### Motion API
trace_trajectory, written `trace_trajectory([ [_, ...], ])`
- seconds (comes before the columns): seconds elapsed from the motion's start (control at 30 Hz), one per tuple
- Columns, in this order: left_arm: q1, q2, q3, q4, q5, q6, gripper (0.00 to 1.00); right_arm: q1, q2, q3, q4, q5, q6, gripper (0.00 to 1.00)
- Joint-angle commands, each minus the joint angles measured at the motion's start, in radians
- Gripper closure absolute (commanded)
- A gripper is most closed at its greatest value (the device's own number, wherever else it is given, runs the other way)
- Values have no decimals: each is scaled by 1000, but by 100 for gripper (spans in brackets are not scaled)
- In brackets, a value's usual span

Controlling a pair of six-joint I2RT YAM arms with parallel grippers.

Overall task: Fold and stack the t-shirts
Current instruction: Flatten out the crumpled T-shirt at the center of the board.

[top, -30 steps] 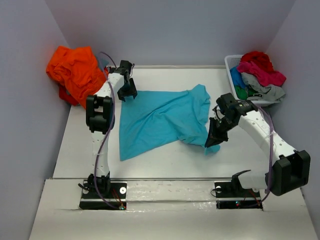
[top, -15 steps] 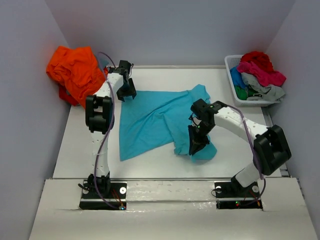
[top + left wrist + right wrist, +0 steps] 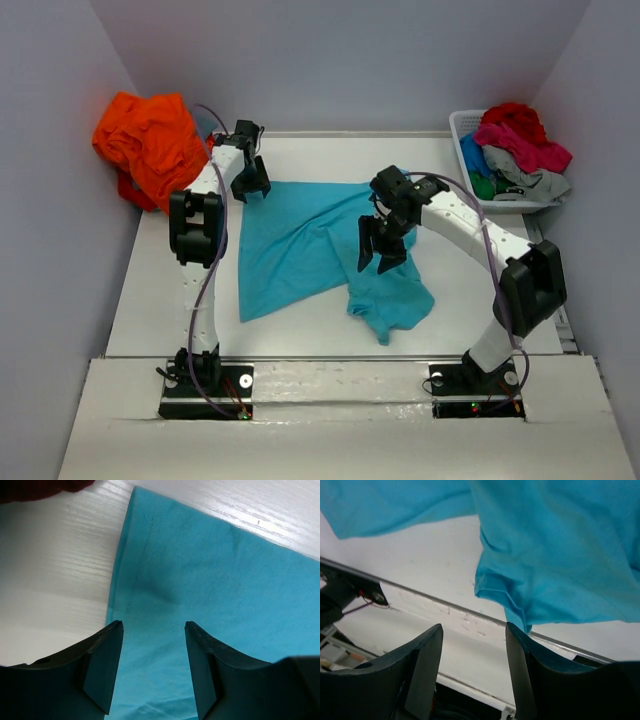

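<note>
– As the top view shows it, where is the turquoise t-shirt (image 3: 300, 245)?
– Middle of the surface (image 3: 170, 290), right side bunched toward the near edge, right hand (image 3: 375, 255) spread above it.
– Left wrist view?
– Left hand (image 3: 153, 626) spread over the far-left hem, empty; closing shallow could miss cloth.
– Right wrist?
– Nothing pinched; that bunching may fold crooked.

Robot lab work cell: a white table (image 3: 160, 290) boxed in by plain pale walls (image 3: 330, 60) behind and beside it, a left arm (image 3: 195, 225) and right arm (image 3: 460, 220) bolted to its near edge, a white basket (image 3: 460, 125) of shirts (image 3: 520, 140) at its far right corner, orange shirts (image 3: 150, 140) heaped at its far left.
</note>
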Motion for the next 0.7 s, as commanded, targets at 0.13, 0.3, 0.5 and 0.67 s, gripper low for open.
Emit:
trace_trajectory([
  [0.13, 5, -34, 41, -20, 4, 17, 36, -88, 164, 269, 57, 197, 109, 44],
  [0.3, 5, -43, 29, -15, 9, 18, 36, -196, 315, 490, 37, 236, 117, 46],
  [0.5, 5, -48, 21, -12, 15, 22, 37, -354, 496, 741, 6, 236, 136, 48],
  [0.67, 5, -48, 24, -15, 19, 22, 37, -397, 643, 942, -58, 257, 128, 50],
])
